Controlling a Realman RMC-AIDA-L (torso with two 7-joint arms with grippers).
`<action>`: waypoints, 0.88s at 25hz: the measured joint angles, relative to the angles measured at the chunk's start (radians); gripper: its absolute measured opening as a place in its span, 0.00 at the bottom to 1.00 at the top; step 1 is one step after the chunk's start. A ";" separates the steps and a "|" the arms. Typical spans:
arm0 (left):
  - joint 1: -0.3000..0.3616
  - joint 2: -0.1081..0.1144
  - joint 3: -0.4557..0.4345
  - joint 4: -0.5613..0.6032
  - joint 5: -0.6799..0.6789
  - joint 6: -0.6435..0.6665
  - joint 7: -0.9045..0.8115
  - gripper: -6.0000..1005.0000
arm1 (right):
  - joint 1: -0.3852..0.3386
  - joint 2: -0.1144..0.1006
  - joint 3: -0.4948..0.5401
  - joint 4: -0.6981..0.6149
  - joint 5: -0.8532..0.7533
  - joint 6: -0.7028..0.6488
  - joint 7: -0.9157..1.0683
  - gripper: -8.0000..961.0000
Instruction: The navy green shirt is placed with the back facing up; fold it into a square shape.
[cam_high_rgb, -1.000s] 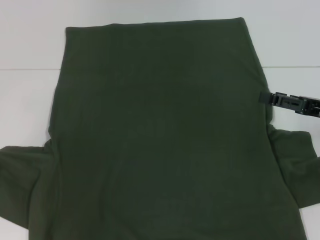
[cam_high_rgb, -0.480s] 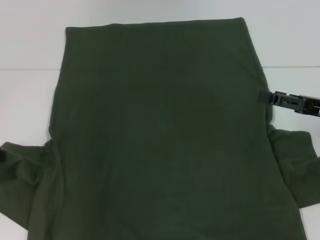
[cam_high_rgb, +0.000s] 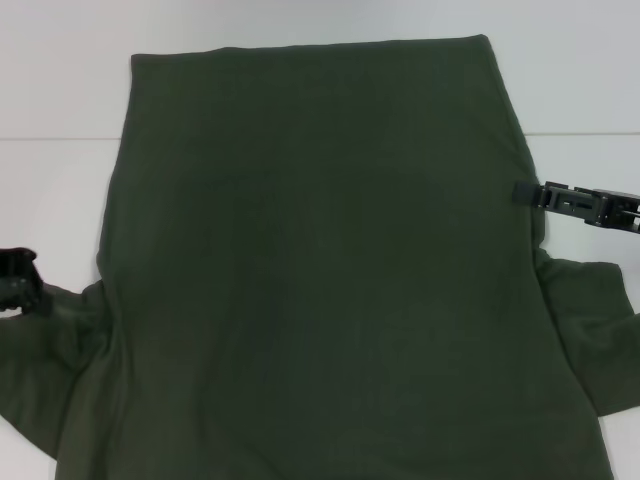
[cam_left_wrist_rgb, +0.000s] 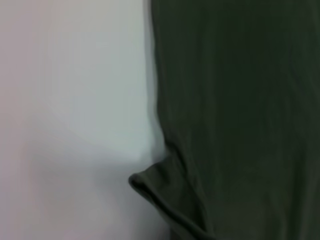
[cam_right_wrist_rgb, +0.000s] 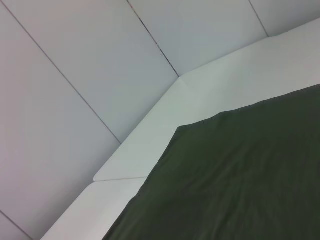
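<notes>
The navy green shirt (cam_high_rgb: 320, 270) lies flat on the white table, plain back up, filling most of the head view. My left gripper (cam_high_rgb: 20, 282) is at the far left, shut on the top edge of the left sleeve (cam_high_rgb: 55, 340), which bunches beside it. The left wrist view shows the sleeve's hem (cam_left_wrist_rgb: 150, 187) curled up off the table next to the shirt's side (cam_left_wrist_rgb: 240, 100). My right gripper (cam_high_rgb: 528, 193) rests at the shirt's right side edge, just above the right sleeve (cam_high_rgb: 590, 330). The right wrist view shows the shirt's far corner (cam_right_wrist_rgb: 240, 175).
Bare white table (cam_high_rgb: 50, 190) shows on both sides of the shirt and beyond its far hem. A pale panelled wall (cam_right_wrist_rgb: 100, 65) rises behind the table's far edge.
My left gripper has come into view at the left edge and moved up and inward, and the left sleeve has bunched toward the body. The right gripper has barely shifted.
</notes>
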 joint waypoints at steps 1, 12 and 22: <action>-0.008 -0.001 0.016 -0.001 0.000 0.003 -0.023 0.03 | 0.000 0.000 0.000 0.000 0.000 0.000 0.000 0.93; -0.106 -0.051 0.054 -0.032 -0.011 0.022 -0.144 0.03 | -0.002 0.000 0.004 0.000 0.000 0.006 -0.017 0.93; -0.132 -0.077 0.056 -0.183 -0.077 -0.090 -0.135 0.03 | -0.005 -0.002 0.005 0.011 0.000 0.026 -0.018 0.93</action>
